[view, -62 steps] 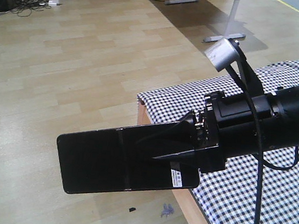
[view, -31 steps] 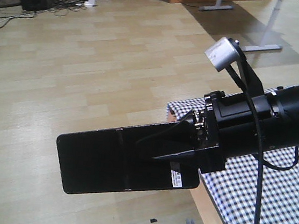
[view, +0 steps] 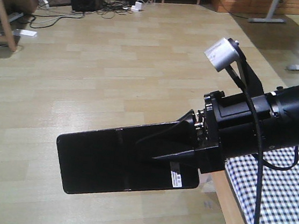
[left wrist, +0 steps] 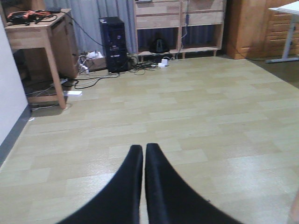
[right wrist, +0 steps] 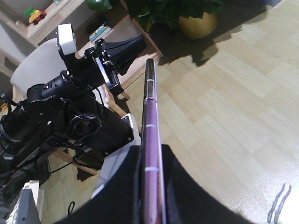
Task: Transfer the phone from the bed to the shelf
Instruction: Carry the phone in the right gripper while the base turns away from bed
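Note:
The phone (view: 111,162), black and glossy with a small white sticker, hangs level over the wooden floor with my right gripper (view: 161,148) shut on its right end. In the right wrist view the phone (right wrist: 150,112) shows edge-on, pinkish, pinched between the two black fingers (right wrist: 122,186). The bed (view: 281,213), in gingham check, fills the bottom right corner behind the arm. My left gripper (left wrist: 143,149) is shut with nothing in it, well above the floor. A light-wood shelf (left wrist: 180,23) stands against the far wall.
A black computer tower (left wrist: 113,44) and loose cables (left wrist: 93,74) sit by the far wall. A brown wooden table (left wrist: 42,42) stands at the left, a wooden cabinet (left wrist: 252,28) at the right. A potted plant (right wrist: 196,21) is on the floor.
The front view has swung left: the bed slid toward the right edge and the far wall with the tower came into view. The phone stays held the same way.

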Controlling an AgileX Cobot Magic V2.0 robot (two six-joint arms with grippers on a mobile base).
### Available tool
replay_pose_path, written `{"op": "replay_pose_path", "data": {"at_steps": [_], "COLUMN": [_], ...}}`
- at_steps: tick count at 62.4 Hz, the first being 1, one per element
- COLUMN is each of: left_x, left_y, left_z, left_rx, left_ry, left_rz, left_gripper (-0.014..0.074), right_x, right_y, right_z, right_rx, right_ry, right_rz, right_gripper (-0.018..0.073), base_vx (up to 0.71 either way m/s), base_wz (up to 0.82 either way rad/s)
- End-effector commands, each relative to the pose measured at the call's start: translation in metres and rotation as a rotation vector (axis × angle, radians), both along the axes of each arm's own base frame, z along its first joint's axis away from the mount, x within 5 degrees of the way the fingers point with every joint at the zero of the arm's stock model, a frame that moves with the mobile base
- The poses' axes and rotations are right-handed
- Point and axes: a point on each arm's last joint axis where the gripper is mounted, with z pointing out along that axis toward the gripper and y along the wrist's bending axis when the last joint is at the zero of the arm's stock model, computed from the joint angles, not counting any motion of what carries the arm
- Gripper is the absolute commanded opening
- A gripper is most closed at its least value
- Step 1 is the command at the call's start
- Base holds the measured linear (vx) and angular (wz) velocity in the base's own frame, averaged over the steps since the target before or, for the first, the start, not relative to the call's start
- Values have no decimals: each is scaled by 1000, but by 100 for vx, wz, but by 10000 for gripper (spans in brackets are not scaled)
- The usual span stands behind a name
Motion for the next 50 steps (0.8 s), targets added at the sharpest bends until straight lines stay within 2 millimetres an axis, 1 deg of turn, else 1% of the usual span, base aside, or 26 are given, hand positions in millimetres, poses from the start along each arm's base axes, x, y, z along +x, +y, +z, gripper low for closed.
{"op": "replay_pose_path", "data": {"at_steps": [1, 25, 50], "left_x": [0, 0, 0], "left_y": [0, 0, 0], "left_z": [4, 4, 4], "left_rx": [-5, -5, -5], "left_ry": [-71, -71, -71], "left_rz": [3, 3, 3], "left_gripper": [1, 1, 1], "right_x": [-13, -13, -13], "right_y": [0, 0, 0], "right_z": [22, 22, 22], "right_rx": [102, 102, 102], "right_ry": [3, 3, 3], "right_rz": [58, 58, 58], "right_gripper": [-2, -2, -2], "base_vx": [14, 15, 19], "base_wz": [27, 19, 1]}}
